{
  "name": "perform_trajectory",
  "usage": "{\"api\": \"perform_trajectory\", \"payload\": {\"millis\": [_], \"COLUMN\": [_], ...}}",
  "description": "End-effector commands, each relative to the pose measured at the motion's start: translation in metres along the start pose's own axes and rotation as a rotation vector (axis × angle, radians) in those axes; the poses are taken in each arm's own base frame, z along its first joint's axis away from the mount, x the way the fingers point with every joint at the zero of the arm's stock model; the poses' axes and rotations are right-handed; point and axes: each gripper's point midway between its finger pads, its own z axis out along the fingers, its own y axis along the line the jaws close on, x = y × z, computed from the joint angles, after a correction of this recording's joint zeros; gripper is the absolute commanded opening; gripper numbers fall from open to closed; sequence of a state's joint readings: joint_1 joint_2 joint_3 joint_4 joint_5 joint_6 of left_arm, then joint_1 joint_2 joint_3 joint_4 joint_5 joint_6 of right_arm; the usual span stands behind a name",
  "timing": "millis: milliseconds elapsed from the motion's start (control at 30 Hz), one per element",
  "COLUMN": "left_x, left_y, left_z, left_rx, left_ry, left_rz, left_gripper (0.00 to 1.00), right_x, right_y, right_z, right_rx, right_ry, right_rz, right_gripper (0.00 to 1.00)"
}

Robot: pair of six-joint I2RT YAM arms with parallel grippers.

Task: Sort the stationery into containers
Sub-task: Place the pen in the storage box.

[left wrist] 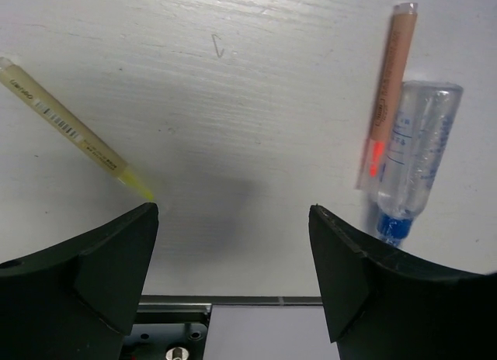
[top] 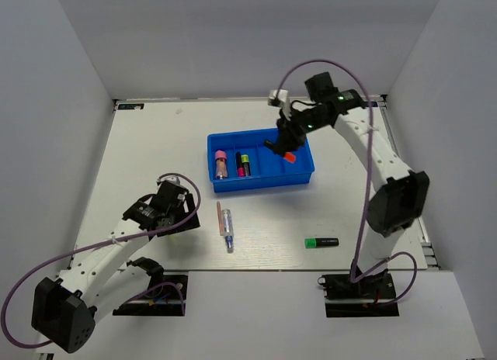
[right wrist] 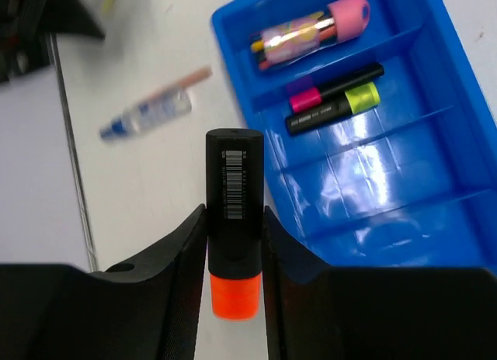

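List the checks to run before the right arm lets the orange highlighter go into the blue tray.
1. Grip: right pincer is shut on the orange highlighter: ok.
2. Position over the blue tray: the top view puts it above the right half, but the exact compartment: cannot tell.
3. Free space: two compartments are empty: ok.
4. Filled compartments: pink highlighter and yellow highlighter lie flat, not crossing the walls: ok.
5. Left pincer: open, low over the table, apart from the tray: ok.
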State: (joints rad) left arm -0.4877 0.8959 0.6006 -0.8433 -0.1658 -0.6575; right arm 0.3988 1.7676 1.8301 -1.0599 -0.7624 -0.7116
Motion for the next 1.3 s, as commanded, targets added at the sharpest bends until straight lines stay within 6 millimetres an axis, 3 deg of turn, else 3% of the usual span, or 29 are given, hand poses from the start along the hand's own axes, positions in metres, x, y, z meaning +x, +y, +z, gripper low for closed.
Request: {"api": "perform_trajectory", "payload": {"millis": [0, 33, 67, 233, 367, 633, 767, 800, 833, 900, 933, 1000, 1033, 1067, 1100, 1133, 1167, 1200, 1233, 1267], "left_x": [-0.005, -0.004, -0.003, -0.004, -0.006, -0.001, -0.003, -0.002, -0.008, -0.009, -0.010, -0.014, -0.009, -0.013, -0.015, -0.013, -0.016, -0.012, -0.009, -0.008], "left_y": [-0.020, -0.023, -0.024, -0.024, -0.025, -0.031, -0.041, -0.044, -0.051, -0.061, -0.068, -0.077, -0.084, -0.093, -0.099, -0.110, -0.123, -0.132, -0.144, -0.164], "left_z": [-0.007, -0.008, -0.009, -0.014, -0.017, -0.021, -0.027, -0.029, -0.035, -0.038, -0.042, -0.046, -0.048, -0.052, -0.054, -0.061, -0.059, -0.061, -0.064, -0.063], "left_rx": [0.092, 0.103, 0.109, 0.114, 0.130, 0.187, 0.244, 0.261, 0.292, 0.338, 0.361, 0.389, 0.412, 0.431, 0.440, 0.475, 0.485, 0.508, 0.536, 0.558], "left_ry": [0.002, 0.003, -0.001, -0.023, -0.041, -0.039, -0.053, -0.052, -0.081, -0.100, -0.114, -0.136, -0.132, -0.147, -0.149, -0.159, -0.160, -0.160, -0.167, -0.170], "left_rz": [0.031, 0.047, 0.070, 0.112, 0.106, 0.110, 0.167, 0.180, 0.197, 0.242, 0.287, 0.323, 0.373, 0.404, 0.423, 0.491, 0.518, 0.571, 0.609, 0.686], "left_gripper": [0.88, 0.88, 0.88, 0.87, 0.87, 0.85, 0.78, 0.76, 0.74, 0.65, 0.60, 0.50, 0.44, 0.31, 0.26, 0.21, 0.12, 0.07, 0.03, 0.00], "right_x": [-0.028, -0.032, -0.031, -0.033, -0.009, 0.024, 0.023, 0.022, 0.019, 0.022, 0.011, 0.012, 0.003, -0.006, 0.005, -0.014, 0.000, 0.002, -0.006, 0.029], "right_y": [-0.029, -0.033, -0.051, -0.096, -0.104, -0.118, -0.114, -0.115, -0.112, -0.103, -0.101, -0.091, -0.089, -0.082, -0.078, -0.068, -0.062, -0.062, -0.048, -0.043], "right_z": [0.042, 0.050, 0.061, 0.078, 0.117, 0.152, 0.164, 0.160, 0.161, 0.159, 0.156, 0.151, 0.141, 0.132, 0.128, 0.102, 0.097, 0.086, 0.054, 0.053], "right_rx": [0.096, 0.137, 0.229, 0.513, 0.529, 0.586, 0.544, 0.542, 0.502, 0.474, 0.453, 0.438, 0.433, 0.424, 0.422, 0.421, 0.400, 0.413, 0.454, 0.463], "right_ry": [-0.032, -0.019, -0.006, -0.002, 0.063, 0.095, 0.096, 0.091, 0.087, 0.091, 0.055, 0.054, 0.037, 0.024, 0.057, 0.028, 0.061, 0.069, 0.002, 0.043], "right_rz": [0.401, 0.422, 0.472, 0.574, 0.682, 0.781, 0.734, 0.734, 0.715, 0.718, 0.686, 0.675, 0.609, 0.563, 0.532, 0.383, 0.312, 0.239, 0.174, 0.177], "right_gripper": [0.00, 0.00, 0.00, 0.00, 0.00, 0.00, 0.36, 0.54, 0.62, 0.68, 0.68, 0.68, 0.65, 0.62, 0.56, 0.10, 0.00, 0.00, 0.00, 0.00]}}
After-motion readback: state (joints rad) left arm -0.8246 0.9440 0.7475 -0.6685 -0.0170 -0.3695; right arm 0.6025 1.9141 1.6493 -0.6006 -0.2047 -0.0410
